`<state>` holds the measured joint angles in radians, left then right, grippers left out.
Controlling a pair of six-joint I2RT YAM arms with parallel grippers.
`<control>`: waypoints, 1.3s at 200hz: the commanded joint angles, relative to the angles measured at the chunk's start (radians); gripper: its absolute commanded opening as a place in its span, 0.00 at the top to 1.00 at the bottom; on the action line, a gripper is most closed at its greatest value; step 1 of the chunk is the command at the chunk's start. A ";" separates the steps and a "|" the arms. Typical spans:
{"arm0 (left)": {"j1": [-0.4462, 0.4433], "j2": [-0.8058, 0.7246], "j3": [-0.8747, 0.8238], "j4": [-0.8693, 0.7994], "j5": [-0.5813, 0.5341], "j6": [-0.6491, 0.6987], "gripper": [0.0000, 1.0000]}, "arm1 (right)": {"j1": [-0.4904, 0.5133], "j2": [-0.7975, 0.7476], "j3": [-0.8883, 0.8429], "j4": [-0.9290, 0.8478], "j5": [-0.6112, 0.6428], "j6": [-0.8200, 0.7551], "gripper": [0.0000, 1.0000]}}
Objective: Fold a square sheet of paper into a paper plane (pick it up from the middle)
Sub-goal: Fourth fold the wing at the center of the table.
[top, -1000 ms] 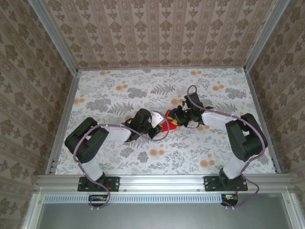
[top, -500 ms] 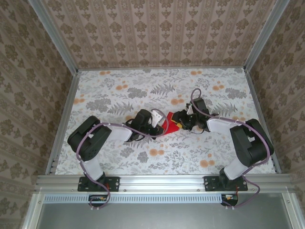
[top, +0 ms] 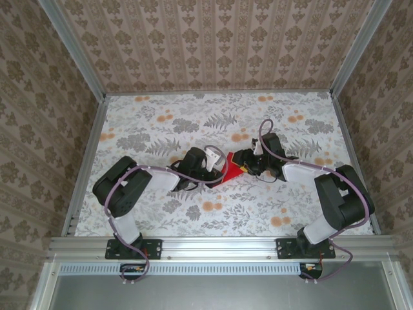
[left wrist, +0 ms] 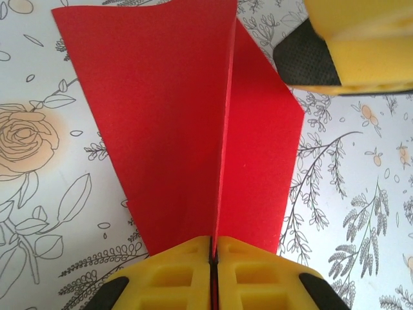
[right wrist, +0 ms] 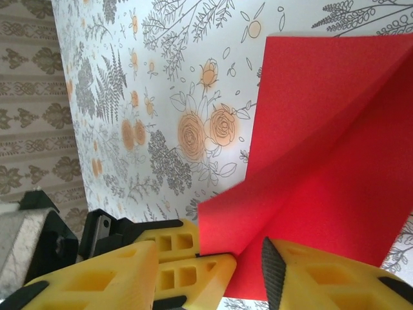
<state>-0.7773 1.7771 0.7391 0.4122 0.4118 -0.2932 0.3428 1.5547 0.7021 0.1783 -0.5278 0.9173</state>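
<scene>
- Nearest me in the top view, the metal rail (top: 219, 245) runs along the lower part of the frame with both arm bases bolted to it. The left arm (top: 119, 190) bends up from the lower left and the right arm (top: 339, 194) from the lower right.
- Both arms reach in to the frame's middle, where the red paper (top: 230, 169) shows as a small wedge. The left claw (top: 216, 169) is at its left side and the right claw (top: 244, 163) at its right.
- On the left wrist camera, the left claw (left wrist: 211, 258) sits at bottom centre. Its yellow fingers (left wrist: 171, 278) are pressed together on the red paper (left wrist: 168, 116), pinching the raised centre crease at the paper's nearest edge.
- From that grip the paper fans toward the top of the frame, with a wide flap left of the crease and a narrower one to its right. It spreads over the flowered bench (left wrist: 45, 194); I cannot tell how much of it touches.
- In the upper right of that view, a yellow finger (left wrist: 361, 39) of the right claw, black pad showing, sits just beside the narrow flap's far corner.
- On the right wrist camera, the right claw (right wrist: 210, 248) has its jaws apart at the bottom of the frame. A corner of the paper (right wrist: 322, 142) dips into the gap between them, and I cannot tell whether either pad touches it.
- The left claw (right wrist: 193, 258) shows in that same gap, clamped at the paper's lower left corner.
- Farther off, the bench (top: 161, 123) runs to the patterned wall (top: 219, 45) at the upper left.
</scene>
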 commanded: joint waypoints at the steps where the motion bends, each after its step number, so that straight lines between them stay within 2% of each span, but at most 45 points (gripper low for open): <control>1: 0.010 0.016 0.025 -0.010 0.007 -0.065 0.91 | -0.004 0.003 -0.017 0.010 0.000 -0.016 0.57; 38: 0.010 0.015 0.019 0.008 0.016 -0.092 0.91 | -0.002 0.045 0.013 -0.006 -0.001 -0.016 0.62; 79: 0.012 0.016 0.016 0.017 0.018 -0.106 0.90 | 0.001 0.086 0.028 -0.013 -0.002 -0.014 0.63; 152: 0.022 0.035 0.025 0.019 0.060 -0.145 0.82 | 0.001 0.152 0.040 0.013 -0.011 0.009 0.56; 204: 0.035 0.051 0.028 0.035 0.082 -0.163 0.88 | 0.001 0.146 0.029 0.045 -0.024 0.001 0.54; 260: 0.042 0.066 0.034 0.035 0.105 -0.185 0.89 | 0.001 0.158 0.027 0.051 -0.030 -0.014 0.51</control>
<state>-0.7490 1.8156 0.7475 0.4294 0.4839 -0.4473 0.3428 1.6974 0.7193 0.2203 -0.5350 0.9184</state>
